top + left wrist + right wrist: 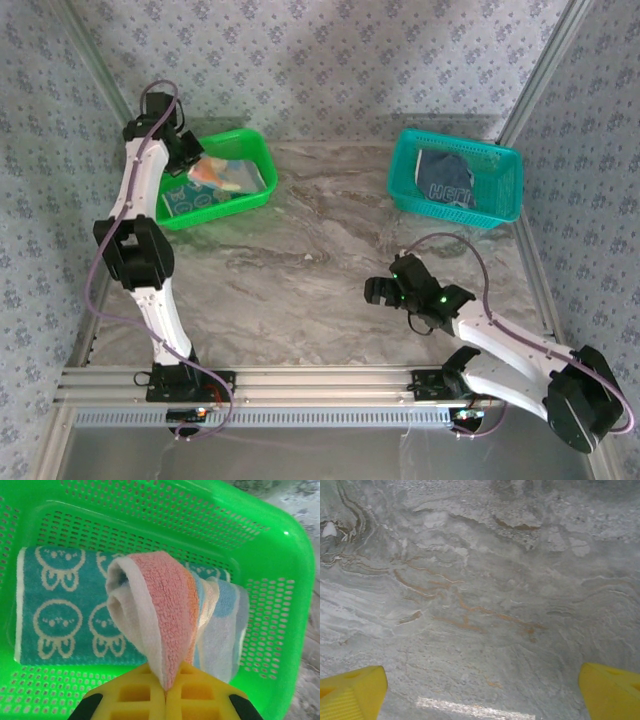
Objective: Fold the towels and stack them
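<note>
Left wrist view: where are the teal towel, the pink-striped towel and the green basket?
teal towel (75,607), left wrist view, flat printed face.
pink-striped towel (162,610), left wrist view, pink band of the fold.
green basket (280,565), left wrist view, right mesh wall.

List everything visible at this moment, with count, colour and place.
table: one, grey marble pattern, under everything
green basket: one, bright green mesh, back left of table
teal basket: one, teal mesh, back right of table
teal towel: one, teal with white cartoon figures, flat in green basket
pastel towel: one, pink, cream and light blue, pinched up over the teal towel
dark towel: one, slate blue, crumpled in teal basket
left gripper: one, yellow, shut on pastel towel above green basket
right gripper: one, yellow, open over bare table, near right
</note>
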Action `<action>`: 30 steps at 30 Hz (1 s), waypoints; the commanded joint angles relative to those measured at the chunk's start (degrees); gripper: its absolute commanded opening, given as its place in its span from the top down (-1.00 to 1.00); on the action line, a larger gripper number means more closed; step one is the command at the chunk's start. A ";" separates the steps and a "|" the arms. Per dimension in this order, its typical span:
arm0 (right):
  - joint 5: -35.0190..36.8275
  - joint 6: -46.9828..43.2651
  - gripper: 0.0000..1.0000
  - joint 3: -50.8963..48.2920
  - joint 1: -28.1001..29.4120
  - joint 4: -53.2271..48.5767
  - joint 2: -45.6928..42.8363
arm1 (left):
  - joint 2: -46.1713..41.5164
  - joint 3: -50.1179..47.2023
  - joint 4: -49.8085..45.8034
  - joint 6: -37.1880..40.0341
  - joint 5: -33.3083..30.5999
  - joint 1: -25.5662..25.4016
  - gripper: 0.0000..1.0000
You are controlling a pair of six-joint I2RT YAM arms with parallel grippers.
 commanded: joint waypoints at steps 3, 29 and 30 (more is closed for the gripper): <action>1.46 0.75 -1.00 2.99 1.67 -0.77 1.20 | -0.90 -2.46 3.52 3.45 2.00 1.64 1.00; 4.13 1.33 -1.00 2.53 4.46 -2.45 -2.24 | 9.01 7.99 -5.31 13.50 -18.15 3.35 -0.99; 4.12 1.40 -1.00 2.08 4.46 -2.09 -2.51 | 8.67 8.88 -6.12 13.59 -19.24 3.16 -1.00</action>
